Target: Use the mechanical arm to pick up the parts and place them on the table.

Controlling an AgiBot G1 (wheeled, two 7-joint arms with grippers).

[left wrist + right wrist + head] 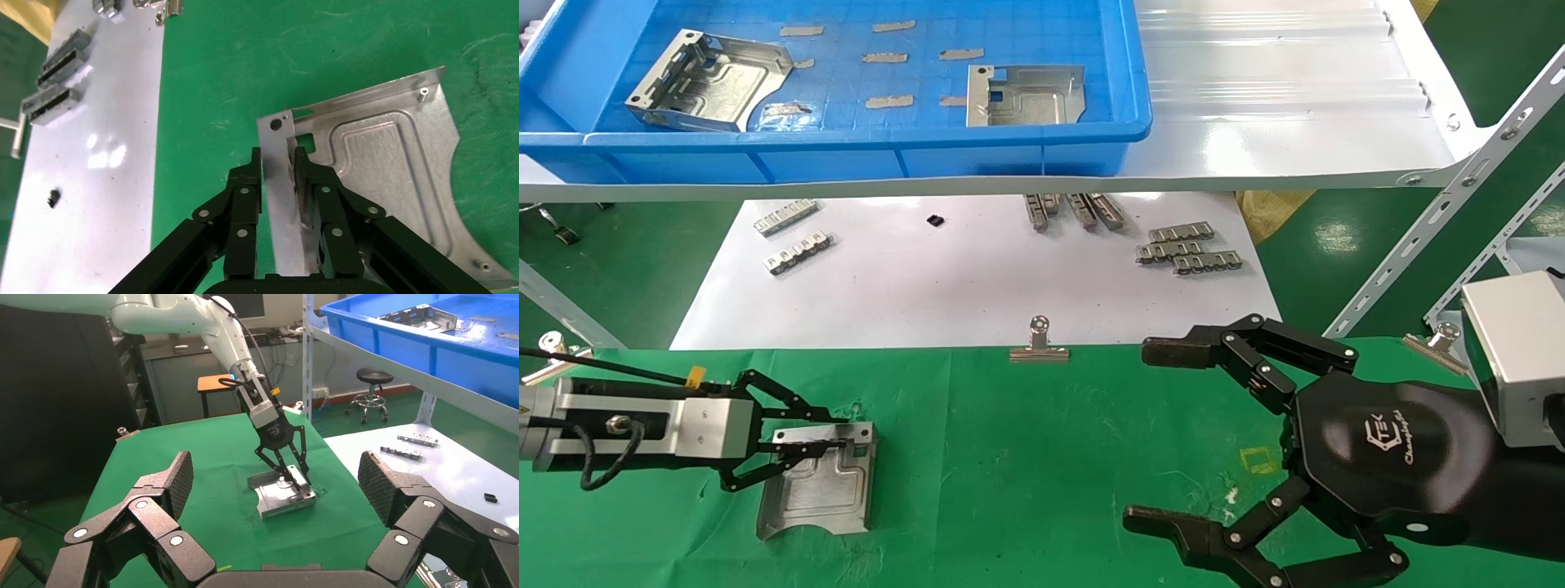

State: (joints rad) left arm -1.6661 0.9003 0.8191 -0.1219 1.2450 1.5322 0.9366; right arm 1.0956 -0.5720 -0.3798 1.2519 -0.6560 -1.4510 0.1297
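L gripper [842, 442], black linkage type w/ silver wrist block, is starting to open around the folded upright edge of a shiny stamped sheet-metal plate [817, 490] lying flat on the green-cloth table [1026, 457], toward its left edge. Plate's body extends away from the jaws toward the near edge, so release means opening and backing off along the arm. R gripper [1148, 437], black jointed-finger hand w/ TEK logo, is spread wide, empty, near the right edge. 2 more plates sit in the blue plastic tray [862, 155] past the far edge

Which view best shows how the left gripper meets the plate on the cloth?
The left wrist view: the left gripper is opening around the plate's folded edge, one finger each side. The head view shows the gripper side-on; the right wrist view shows it farther off.
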